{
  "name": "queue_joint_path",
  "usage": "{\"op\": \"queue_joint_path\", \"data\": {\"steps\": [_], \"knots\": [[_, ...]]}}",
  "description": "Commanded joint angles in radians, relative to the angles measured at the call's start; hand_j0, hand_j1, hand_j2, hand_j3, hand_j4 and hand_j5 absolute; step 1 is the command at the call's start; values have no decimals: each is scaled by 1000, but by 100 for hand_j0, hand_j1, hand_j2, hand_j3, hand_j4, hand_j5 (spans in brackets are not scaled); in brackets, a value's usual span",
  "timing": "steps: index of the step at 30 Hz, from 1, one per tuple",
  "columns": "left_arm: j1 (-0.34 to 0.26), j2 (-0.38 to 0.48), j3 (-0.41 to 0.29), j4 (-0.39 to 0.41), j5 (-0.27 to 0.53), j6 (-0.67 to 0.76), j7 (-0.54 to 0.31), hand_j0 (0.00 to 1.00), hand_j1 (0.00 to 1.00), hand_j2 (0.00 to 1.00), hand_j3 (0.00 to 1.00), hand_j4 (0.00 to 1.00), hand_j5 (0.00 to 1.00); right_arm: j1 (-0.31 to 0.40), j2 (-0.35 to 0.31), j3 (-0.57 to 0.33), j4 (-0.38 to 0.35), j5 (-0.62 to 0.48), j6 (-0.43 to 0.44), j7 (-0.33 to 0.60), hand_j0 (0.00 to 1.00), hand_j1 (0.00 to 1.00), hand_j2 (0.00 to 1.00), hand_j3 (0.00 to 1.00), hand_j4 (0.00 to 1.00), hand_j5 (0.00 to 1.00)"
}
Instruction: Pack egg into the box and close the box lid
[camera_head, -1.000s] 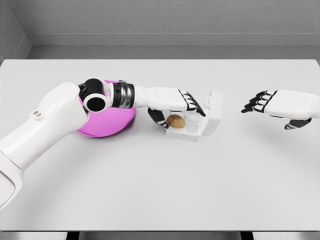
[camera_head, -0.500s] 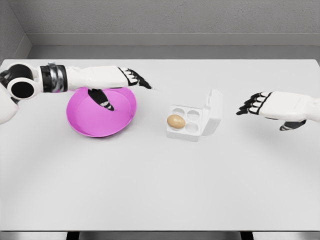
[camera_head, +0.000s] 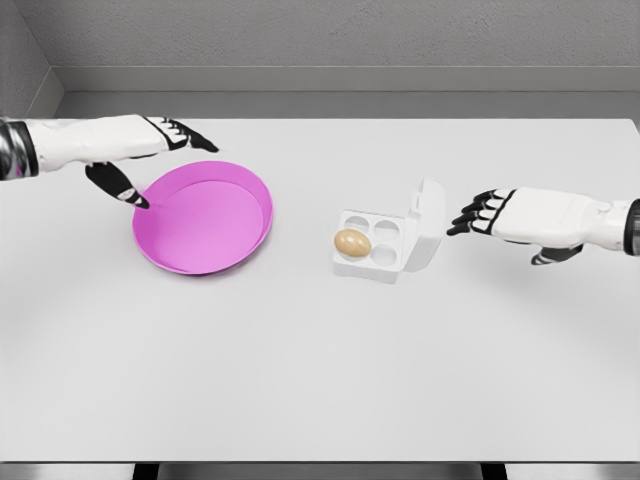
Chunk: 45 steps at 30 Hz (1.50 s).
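Right robot hand (camera_head: 490, 212) hangs just beside the box (camera_head: 388, 240), on the far side of its raised lid (camera_head: 428, 222), fingers loosely spread and holding nothing. I read that as the setup for closing: the fingertips point at the lid's back, so a push from there should fold it down over the tray. My egg (camera_head: 351, 241) sits in the box's front-left cup, on the side away from that hand, with the lid standing between them; the other three cups look bare. Left robot hand (camera_head: 150, 150) is well apart from the box, past the pink bowl (camera_head: 204, 216), fingers extended and gripping nothing, which keeps that arm out of the lid's way. Both box and bowl rest flat on the white surface (camera_head: 320, 360). Packing looks done to me; only the lid remains.
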Motion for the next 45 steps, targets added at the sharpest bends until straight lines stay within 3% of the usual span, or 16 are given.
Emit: {"op": "queue_joint_path", "data": {"steps": [1, 12, 18, 25, 37, 45], "knots": [[0, 17, 2, -2, 20, 2, 1, 100, 100, 100, 100, 100, 100, 0, 5, 2, -7, -5, 3, 0, 100, 100, 100, 100, 100, 100], [2, 54, 19, -2, 33, 2, 1, 100, 100, 100, 100, 100, 100, -9, 22, 0, -47, -17, 3, 0, 100, 100, 100, 100, 100, 100], [8, 63, 21, -5, 34, 2, 1, 100, 100, 100, 100, 100, 100, -18, 70, 8, -73, -17, 3, 0, 100, 100, 100, 100, 100, 100], [8, 63, 21, -5, 33, 2, 1, 100, 100, 100, 100, 100, 100, -69, 116, 100, -73, -16, 3, 0, 100, 100, 100, 100, 100, 100], [9, 61, 21, -5, 34, 2, 1, 100, 100, 100, 100, 100, 100, -97, 198, 132, -38, 43, 3, 0, 100, 100, 100, 100, 100, 100], [9, 63, 21, -5, 34, 2, 1, 100, 100, 100, 100, 100, 100, -97, 217, 134, 22, 81, 3, 0, 100, 100, 100, 100, 100, 100]]}}
